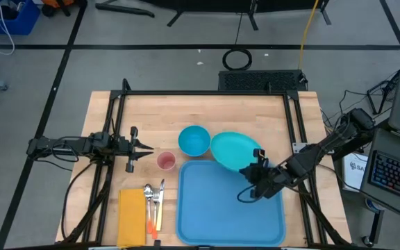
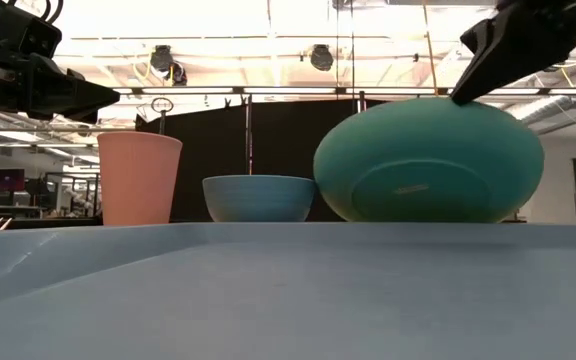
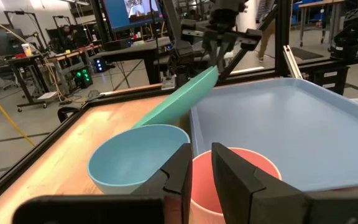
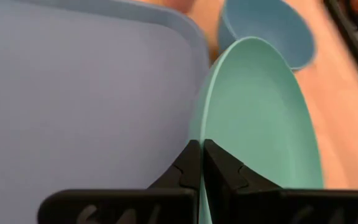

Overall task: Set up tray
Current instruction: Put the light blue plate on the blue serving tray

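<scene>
Now | I am clenching my right pincer (image 1: 258, 169) on the tilted plate (image 1: 233, 150) rim beside the tray (image 1: 231, 208) | tray is looking stiff, light, slippery; take its rim.

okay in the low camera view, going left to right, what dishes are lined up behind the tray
Pink cup → blue bowl → turquoise plate, tilted up on its edge with the right gripper pinching its rim, all beyond the tray.

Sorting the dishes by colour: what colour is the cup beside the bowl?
The cup is pale pink, clearest in the low view.
</scene>
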Tool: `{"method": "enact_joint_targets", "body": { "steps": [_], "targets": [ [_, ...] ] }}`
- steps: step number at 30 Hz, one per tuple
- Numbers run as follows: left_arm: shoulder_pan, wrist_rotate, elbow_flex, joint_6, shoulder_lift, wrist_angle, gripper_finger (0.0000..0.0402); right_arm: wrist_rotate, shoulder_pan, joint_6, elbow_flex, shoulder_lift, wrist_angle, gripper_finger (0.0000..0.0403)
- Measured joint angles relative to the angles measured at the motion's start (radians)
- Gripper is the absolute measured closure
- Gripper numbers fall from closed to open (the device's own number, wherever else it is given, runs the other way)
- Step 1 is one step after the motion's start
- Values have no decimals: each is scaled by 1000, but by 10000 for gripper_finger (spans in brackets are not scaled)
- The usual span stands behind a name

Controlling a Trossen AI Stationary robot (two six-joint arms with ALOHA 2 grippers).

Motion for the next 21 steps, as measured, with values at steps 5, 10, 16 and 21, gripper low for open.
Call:
{"method": "enact_joint_targets", "body": {
  "steps": [5, 10, 16, 21],
  "targets": [
    [0, 0, 0, 0, 0, 0, 334, -85, 19, 0, 0, 0, 78, 402],
    [0, 0, 0, 0, 0, 0, 334, -173, 29, 60, 1, 10, 128, 402],
    [0, 0, 0, 0, 0, 0, 334, -281, 43, 160, 0, 104, 179, 402],
    [0, 0, 0, 0, 0, 0, 334, -344, 54, 180, 0, 197, 292, 402]
  ]
}}
